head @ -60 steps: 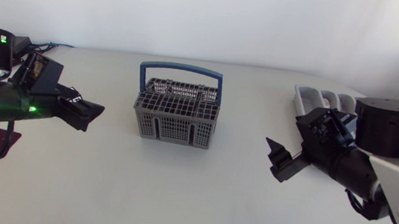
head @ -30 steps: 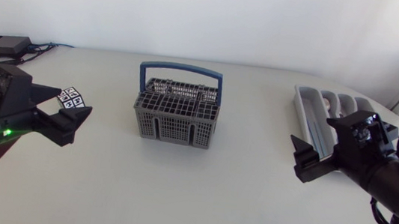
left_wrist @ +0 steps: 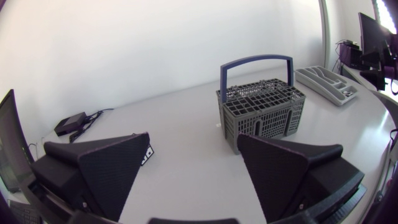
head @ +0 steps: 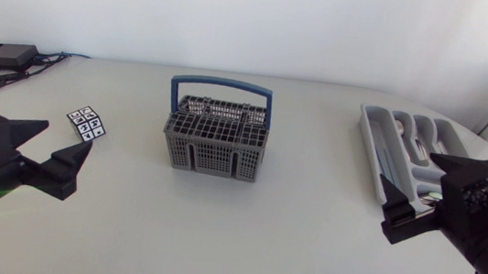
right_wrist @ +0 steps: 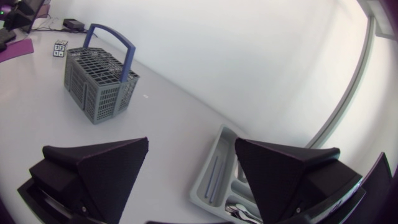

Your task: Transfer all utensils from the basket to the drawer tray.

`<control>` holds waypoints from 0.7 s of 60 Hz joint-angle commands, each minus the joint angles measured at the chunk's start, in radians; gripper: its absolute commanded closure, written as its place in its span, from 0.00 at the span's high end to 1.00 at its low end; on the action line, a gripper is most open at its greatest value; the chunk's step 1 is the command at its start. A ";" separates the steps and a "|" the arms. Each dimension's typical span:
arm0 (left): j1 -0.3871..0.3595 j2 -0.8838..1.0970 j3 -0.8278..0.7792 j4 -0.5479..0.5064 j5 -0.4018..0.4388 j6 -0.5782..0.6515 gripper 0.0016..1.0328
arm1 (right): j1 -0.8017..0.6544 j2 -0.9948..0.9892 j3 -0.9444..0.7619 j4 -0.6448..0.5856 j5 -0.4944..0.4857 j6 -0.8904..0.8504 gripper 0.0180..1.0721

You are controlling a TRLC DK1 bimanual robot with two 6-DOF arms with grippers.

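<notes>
At table centre, the grey cutlery basket (head: 216, 138) with its blue handle is seen upright. The drawer tray (head: 375, 138) is set well apart from it, beside the right gripper (right_wrist: 191, 149). The left gripper (left_wrist: 193, 149) is held near the opposite edge. Both grippers are spread wide, with nothing held.

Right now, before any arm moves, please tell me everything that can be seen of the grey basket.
The basket is a grey box, plastic by its look, with walls of open lattice and a grid of small cells over its top. A blue arched handle stands upright over it. It stands upright on the white table, near the middle, and touches nothing else. No utensil rises above its rim; I cannot tell what lies inside.
</notes>
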 commanded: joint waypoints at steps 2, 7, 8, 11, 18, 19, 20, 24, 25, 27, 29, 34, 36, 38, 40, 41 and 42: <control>0.005 -0.054 -0.054 0.019 -0.016 -0.032 0.95 | -0.050 -0.046 -0.041 0.007 0.006 -0.002 0.95; 0.009 -0.097 -0.082 0.023 -0.023 -0.051 0.95 | -0.057 -0.061 -0.050 0.007 0.003 0.012 0.95; 0.010 -0.106 -0.088 0.024 -0.024 -0.055 0.95 | -0.058 -0.062 -0.050 0.007 0.003 0.011 0.95; 0.013 -0.132 -0.105 0.027 -0.028 -0.067 0.95 | -0.061 -0.065 -0.052 0.007 0.003 0.010 0.95; 0.019 -0.194 -0.146 0.033 -0.038 -0.095 0.95 | -0.071 -0.082 -0.062 0.007 0.003 0.016 0.95; 0.020 -0.202 -0.152 0.034 -0.039 -0.098 0.95 | -0.072 -0.085 -0.064 0.007 0.003 0.017 0.95; 0.020 -0.209 -0.156 0.035 -0.041 -0.102 0.95 | -0.073 -0.088 -0.066 0.007 0.003 0.018 0.95; 0.024 -0.245 -0.180 0.038 -0.046 -0.117 0.95 | -0.078 -0.112 -0.078 0.007 0.004 0.022 0.95; 0.024 -0.252 -0.185 0.039 -0.047 -0.121 0.95 | -0.079 -0.118 -0.081 0.009 0.004 0.022 0.95; 0.026 -0.270 -0.197 0.041 -0.050 -0.129 0.95 | -0.081 -0.133 -0.089 0.011 0.004 0.022 0.95; 0.028 -0.287 -0.208 0.042 -0.053 -0.136 0.95 | -0.083 -0.146 -0.097 0.012 0.004 0.022 0.95; 0.032 -0.332 -0.238 0.047 -0.060 -0.156 0.95 | -0.091 -0.179 -0.114 0.010 0.006 0.025 0.95; 0.033 -0.347 -0.248 0.048 -0.062 -0.163 0.95 | -0.093 -0.190 -0.118 0.009 0.009 0.027 0.95; 0.035 -0.364 -0.259 0.050 -0.065 -0.171 0.95 | -0.096 -0.205 -0.126 0.008 0.010 0.031 0.95; 0.037 -0.384 -0.272 0.052 -0.068 -0.179 0.95 | -0.101 -0.227 -0.135 0.004 0.010 0.041 0.95; 0.038 -0.392 -0.277 0.053 -0.069 -0.183 0.95 | -0.102 -0.237 -0.140 0.003 0.010 0.043 0.95; 0.038 -0.399 -0.282 0.053 -0.071 -0.186 0.95 | -0.103 -0.244 -0.142 0.002 0.012 0.043 0.95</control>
